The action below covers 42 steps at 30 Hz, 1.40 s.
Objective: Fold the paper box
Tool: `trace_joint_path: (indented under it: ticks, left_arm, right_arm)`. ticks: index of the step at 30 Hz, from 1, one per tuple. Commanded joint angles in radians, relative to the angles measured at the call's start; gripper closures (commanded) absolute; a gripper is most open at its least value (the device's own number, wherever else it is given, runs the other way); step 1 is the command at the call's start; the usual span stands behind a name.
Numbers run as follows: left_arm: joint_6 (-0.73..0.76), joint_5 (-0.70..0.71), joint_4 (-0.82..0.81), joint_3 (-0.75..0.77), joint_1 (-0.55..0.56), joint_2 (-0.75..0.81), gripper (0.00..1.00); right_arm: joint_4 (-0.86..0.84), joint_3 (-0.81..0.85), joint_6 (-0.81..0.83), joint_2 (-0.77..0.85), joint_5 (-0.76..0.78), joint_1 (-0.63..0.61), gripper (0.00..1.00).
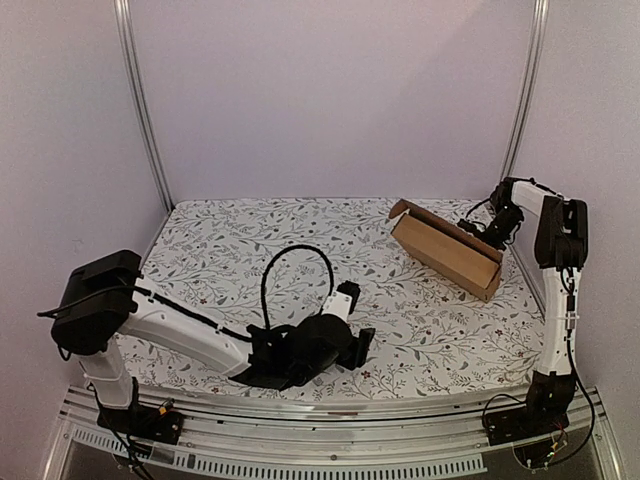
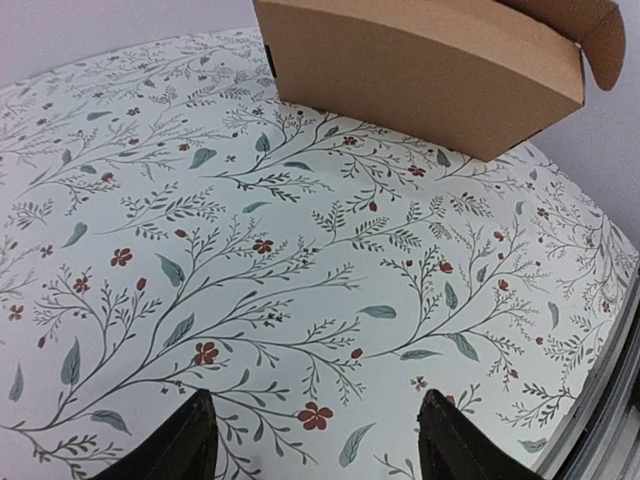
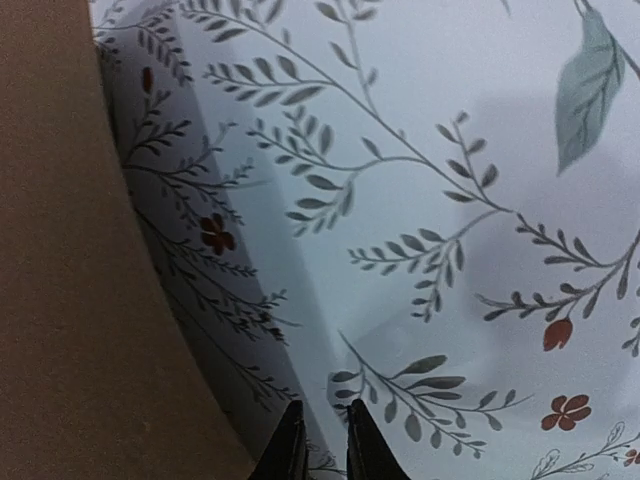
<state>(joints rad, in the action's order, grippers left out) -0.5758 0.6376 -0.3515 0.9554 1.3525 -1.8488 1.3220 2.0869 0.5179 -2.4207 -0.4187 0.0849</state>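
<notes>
Top external, floral tablecloth point(image 1: 250, 240), pale walls point(image 1: 330, 100), paper box point(image 1: 445, 250) far right

Paper box point(image 1: 445, 252) far right on table point(image 1: 230, 240); right tool point(image 1: 479, 228) beside it.

Light was soft and even, violet-tinted overhead. The left wrist view bowed at its edges. The right wrist view was blurred; the box point(image 3: 70, 300) shadowed the table point(image 3: 450, 200).

Robot lab booth, folks.
Bare walls point(image 1: 330, 90) and metal posts point(image 1: 140, 100) box in the flowered table point(image 1: 230, 250); two arms point(image 1: 190, 330) bolted at its near edge.
</notes>
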Motion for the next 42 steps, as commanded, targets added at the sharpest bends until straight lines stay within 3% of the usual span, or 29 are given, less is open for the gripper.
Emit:
trace_joint_path:
  ticks: [1,5,10,12,14,19,24,27,31,34,37,42]
  left_arm:
    - [0.049,-0.068,-0.111,0.074,-0.045,-0.098,0.32]
    - [0.149,-0.121,-0.215,0.271,-0.094,-0.28,0.31]
    - [0.158,-0.295,-0.036,0.78,-0.192,-0.632,0.36]
    - [0.193,-0.293,-0.074,0.83,-0.196,-0.675,0.35]
    - [0.205,-0.274,-0.102,0.797,-0.194,-0.66,0.35]
    - [0.176,-0.294,-0.146,0.538,-0.187,-0.511,0.35]
    - [0.167,-0.311,-0.083,0.33,-0.161,-0.374,0.35]
    - [0.133,-0.31,-0.012,0.228,-0.146,-0.289,0.35]
    - [0.101,-0.271,-0.047,0.083,-0.127,-0.164,0.35]
    - [-0.014,-0.214,0.034,0.054,-0.127,-0.096,0.35]
    - [-0.186,-0.138,-0.027,-0.065,-0.125,-0.043,0.35]
    - [-0.248,-0.091,-0.22,-0.147,-0.129,-0.063,0.3]
  right_arm:
    - [0.007,0.028,-0.002,-0.043,0.053,0.019,0.85]
    - [-0.023,0.02,-0.008,-0.006,-0.032,0.017,0.82]
    - [-0.01,0.031,-0.024,-0.029,-0.079,-0.05,0.82]
    - [-0.006,0.017,-0.021,-0.035,-0.092,-0.072,0.82]
    - [-0.011,0.002,-0.026,-0.027,-0.107,-0.073,0.82]
    - [-0.017,-0.02,-0.01,0.021,-0.046,-0.072,0.81]
    - [-0.008,-0.05,-0.036,0.092,-0.111,-0.078,0.79]
    - [-0.025,-0.146,-0.041,0.126,-0.119,-0.144,0.79]
    - [-0.063,-0.255,-0.041,0.146,-0.114,-0.192,0.79]
    - [-0.05,-0.264,-0.045,0.147,-0.105,-0.199,0.79]
    - [-0.073,-0.229,-0.072,0.188,-0.045,-0.179,0.77]
    - [-0.074,-0.212,-0.121,0.286,-0.242,-0.177,0.69]
